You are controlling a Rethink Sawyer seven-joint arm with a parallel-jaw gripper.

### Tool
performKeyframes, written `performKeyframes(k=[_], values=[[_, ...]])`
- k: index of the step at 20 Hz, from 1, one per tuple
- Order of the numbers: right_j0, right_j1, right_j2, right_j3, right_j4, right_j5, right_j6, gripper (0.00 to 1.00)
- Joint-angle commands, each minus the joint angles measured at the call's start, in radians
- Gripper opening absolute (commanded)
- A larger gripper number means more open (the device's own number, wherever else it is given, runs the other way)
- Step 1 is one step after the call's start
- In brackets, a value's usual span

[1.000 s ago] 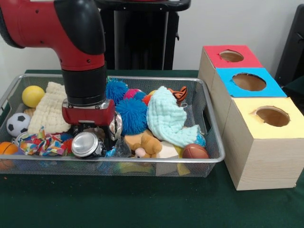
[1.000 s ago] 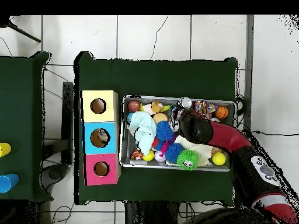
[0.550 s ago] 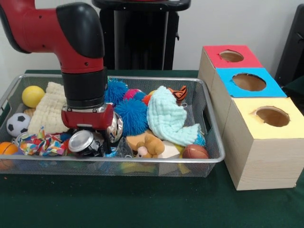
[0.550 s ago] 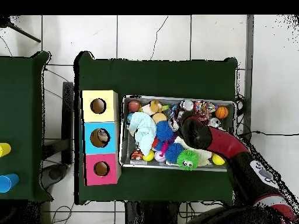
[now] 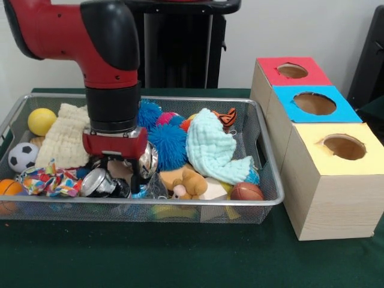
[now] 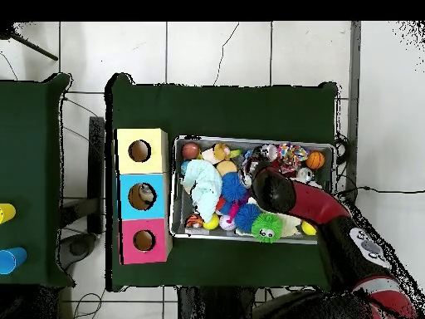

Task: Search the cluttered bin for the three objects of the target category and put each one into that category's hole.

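While the tool [image 5: 118, 172] sat low in the wire mesh bin [image 5: 264, 180], whether its fingers gripped anything could not be told; a silver metal can [image 5: 98, 182] lay tilted just beside it, crowded by a colourful rope toy [image 5: 166, 144] and a cream cloth.

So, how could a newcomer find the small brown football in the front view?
Start at the wire bin on the green table, and go to its front corner nearest the yellow-topped box. The brown football lies there against the mesh, under the pale blue cloth; it alone is oval, dark brown.
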Motion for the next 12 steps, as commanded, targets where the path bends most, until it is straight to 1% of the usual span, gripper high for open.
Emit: performKeyframes(k=[1,2,5,7,9,10,11,12], values=[[0.126,-0.053,-0.156,-0.126,0.043,0.381,0.092,1.00],[0.131,-0.071,-0.164,-0.131,0.043,0.424,0.087,1.00],[0.142,-0.091,-0.177,-0.144,0.029,0.483,0.084,1.00],[0.147,-0.086,-0.177,-0.156,0.021,0.490,0.092,1.00],[0.134,-0.074,-0.154,-0.160,0.024,0.469,0.099,1.00],[0.115,-0.062,-0.125,-0.151,0.040,0.426,0.111,1.00],[0.108,-0.053,-0.116,-0.151,0.043,0.410,0.116,1.00],[0.082,-0.037,-0.081,-0.139,0.051,0.352,0.116,1.00]])
